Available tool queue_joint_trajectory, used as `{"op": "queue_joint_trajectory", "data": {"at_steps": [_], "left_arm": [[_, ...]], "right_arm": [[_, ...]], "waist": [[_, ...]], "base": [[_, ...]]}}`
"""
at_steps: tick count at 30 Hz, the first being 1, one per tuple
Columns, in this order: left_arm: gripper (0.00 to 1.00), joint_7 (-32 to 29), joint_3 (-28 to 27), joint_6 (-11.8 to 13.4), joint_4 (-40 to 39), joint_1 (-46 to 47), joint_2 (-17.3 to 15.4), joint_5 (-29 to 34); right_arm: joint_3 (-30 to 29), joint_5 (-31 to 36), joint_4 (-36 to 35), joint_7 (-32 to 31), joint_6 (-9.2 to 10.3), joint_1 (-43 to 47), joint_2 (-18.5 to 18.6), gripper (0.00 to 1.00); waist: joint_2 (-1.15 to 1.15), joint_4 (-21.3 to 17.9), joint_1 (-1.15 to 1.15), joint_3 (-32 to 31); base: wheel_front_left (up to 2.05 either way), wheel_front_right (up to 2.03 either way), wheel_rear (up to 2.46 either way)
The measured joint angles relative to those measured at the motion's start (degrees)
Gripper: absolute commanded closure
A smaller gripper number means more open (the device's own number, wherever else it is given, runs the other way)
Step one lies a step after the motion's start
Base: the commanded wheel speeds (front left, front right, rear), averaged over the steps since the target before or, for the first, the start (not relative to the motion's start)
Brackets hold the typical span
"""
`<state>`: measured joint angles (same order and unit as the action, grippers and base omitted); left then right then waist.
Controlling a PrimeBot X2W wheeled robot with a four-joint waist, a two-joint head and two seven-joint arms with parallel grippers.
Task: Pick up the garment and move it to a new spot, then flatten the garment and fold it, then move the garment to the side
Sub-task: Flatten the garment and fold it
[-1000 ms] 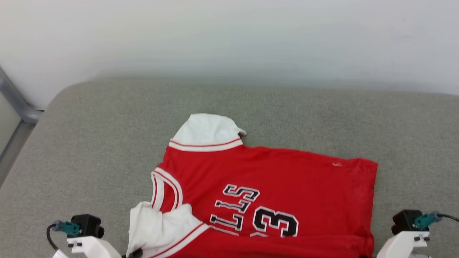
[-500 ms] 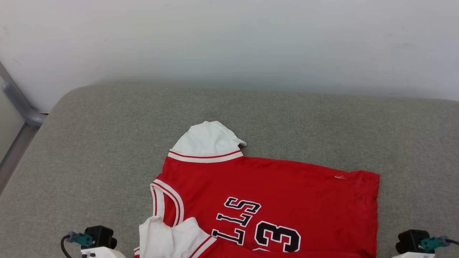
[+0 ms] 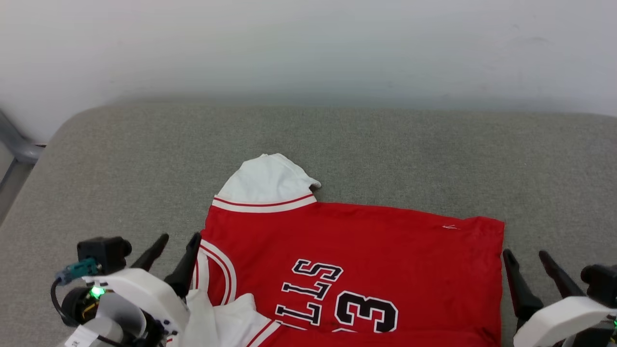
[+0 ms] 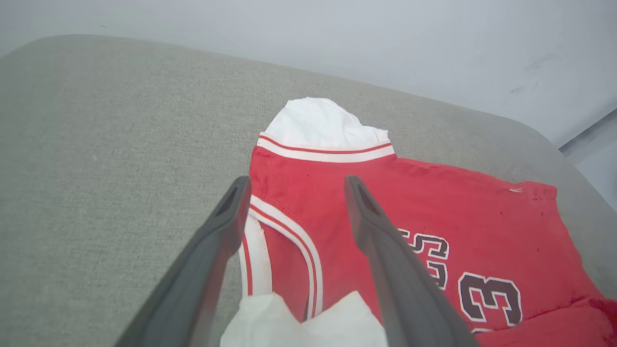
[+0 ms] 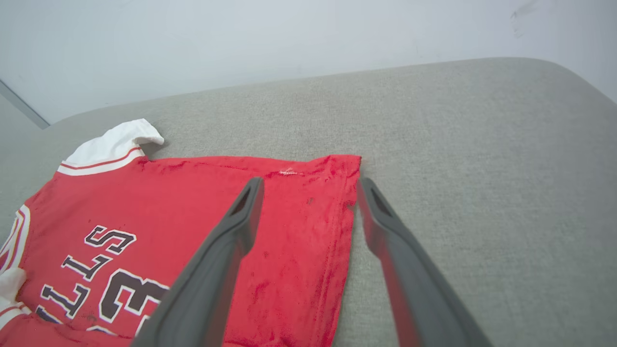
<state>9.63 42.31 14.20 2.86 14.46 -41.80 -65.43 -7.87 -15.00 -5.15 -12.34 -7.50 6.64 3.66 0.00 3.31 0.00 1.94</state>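
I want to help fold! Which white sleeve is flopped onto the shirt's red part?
The near white sleeve beside the left gripper: it lies crumpled over the red jersey T-shirt's front. The far white sleeve sticks out onto the grey cushion.

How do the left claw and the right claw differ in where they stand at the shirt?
The left claw is at the collar end of the shirt; the right claw is at the hem end. The left claw is beside a crumpled white sleeve; the right claw is beside plain red cloth. Both are open, holding nothing.
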Motion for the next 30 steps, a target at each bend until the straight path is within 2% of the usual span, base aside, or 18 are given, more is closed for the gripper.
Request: {"op": "queue_joint_trajectory", "data": {"at_steps": [6,8,9,12,16,20,21,22,25,30], "left_arm": [[0.00,4.3,-4.2,-1.2,2.1,5.8,2.8,3.3],[0.00,4.7,-5.6,-2.5,3.0,7.9,3.5,3.3],[0.00,4.8,-7.7,-4.2,5.4,12.2,3.8,3.7],[0.00,2.9,-7.8,-7.1,7.5,16.7,3.3,3.6],[0.00,-5.4,-6.6,-12.0,10.4,23.5,1.2,2.3],[0.00,-17.0,-4.9,-16.6,13.3,30.3,-1.7,-0.1],[0.00,-20.2,-4.4,-17.4,14.0,31.9,-2.4,-0.9],[0.00,-28.9,-3.4,-18.6,16.1,36.1,-4.3,-2.5],[0.00,-36.3,-2.3,-19.1,18.1,39.3,-5.5,-4.2],[0.00,-43.0,-1.1,-19.8,21.4,42.8,-6.2,-5.1]], "right_arm": [[0.5,2.9,-2.9,4.4,0.00,-5.9,-0.5,0.00],[0.6,3.6,-3.7,5.0,0.00,-7.8,-0.6,0.00],[0.9,3.2,-4.3,6.0,0.00,-11.1,-0.7,0.00],[1.1,2.8,-4.4,7.0,0.01,-13.7,-0.7,0.00],[2.1,2.2,-4.1,8.1,-0.01,-16.1,-0.7,0.00],[2.6,0.8,-2.6,9.4,0.00,-17.0,-0.7,0.00],[2.8,0.5,-2.3,9.9,0.00,-17.1,-0.7,0.00],[2.9,-0.3,-1.2,10.7,0.00,-17.1,-0.7,0.00],[3.4,-1.1,-0.1,11.8,0.00,-17.1,-0.7,0.00],[4.2,-3.0,1.7,13.0,0.00,-17.1,-0.7,0.00]], "waist": [[0.00,-1.0,0.00,5.2],[0.00,-1.5,0.01,7.3],[0.00,-2.3,0.01,10.7],[0.00,-3.5,0.01,14.0],[0.00,-5.5,0.01,17.7],[0.00,-8.1,0.02,20.3],[0.00,-8.8,0.02,20.8],[0.00,-10.7,0.02,22.4],[0.00,-12.4,0.01,23.8],[0.00,-14.7,0.01,26.0]], "base": [[0.00,0.00,0.00],[0.00,0.00,0.00],[0.00,0.00,0.00],[0.00,0.00,0.00],[0.00,0.00,0.00],[0.00,0.00,0.00],[0.00,0.00,0.00],[0.00,0.00,0.00],[0.00,0.00,0.00],[0.00,0.00,0.00]]}}
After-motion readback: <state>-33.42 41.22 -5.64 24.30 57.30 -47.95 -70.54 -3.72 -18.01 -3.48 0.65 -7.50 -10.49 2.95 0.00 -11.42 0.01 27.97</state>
